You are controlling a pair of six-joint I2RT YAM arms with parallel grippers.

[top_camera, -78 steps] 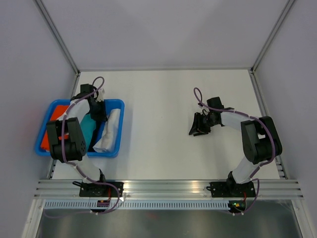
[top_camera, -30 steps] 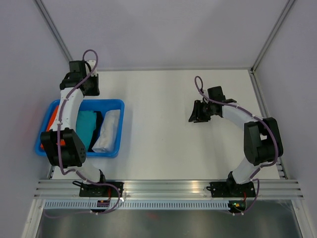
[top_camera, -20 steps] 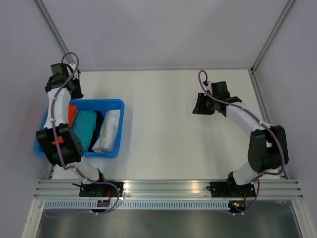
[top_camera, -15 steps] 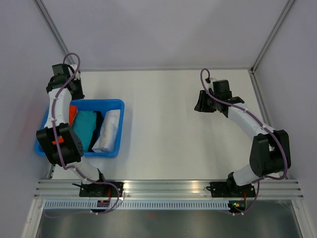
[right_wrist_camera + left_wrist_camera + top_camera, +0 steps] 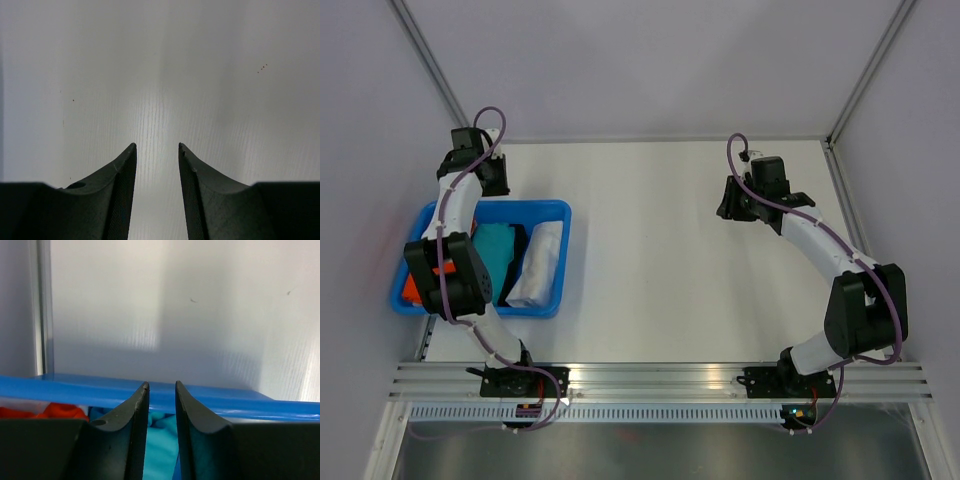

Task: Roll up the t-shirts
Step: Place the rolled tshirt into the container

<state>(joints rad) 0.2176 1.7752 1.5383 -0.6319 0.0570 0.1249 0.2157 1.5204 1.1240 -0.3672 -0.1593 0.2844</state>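
A white t-shirt [image 5: 538, 262] lies rolled in a long bundle in the right part of the blue bin [image 5: 563, 262]; its print is hidden. My left gripper [image 5: 497, 186] hovers over the bin's far rim, with its jaws a narrow gap apart and empty. The left wrist view shows this gripper [image 5: 161, 385] with the blue rim [image 5: 75, 390] just past its fingertips. My right gripper [image 5: 728, 203] is open and empty over bare table at the far right, well away from the bin. It shows the same in the right wrist view [image 5: 156, 146].
In the bin, a teal cloth [image 5: 496, 254] lies left of the white roll, with a dark strip between them, and an orange cloth [image 5: 412, 287] lies at the far left. Both show in the left wrist view, teal [image 5: 160, 445] and orange [image 5: 55, 411]. A metal frame rail [image 5: 650, 139] bounds the far edge.
My left gripper rose out of the bin, swung to the far-left corner and came back a little right to the bin's far rim. My right gripper moved farther away and slightly right.
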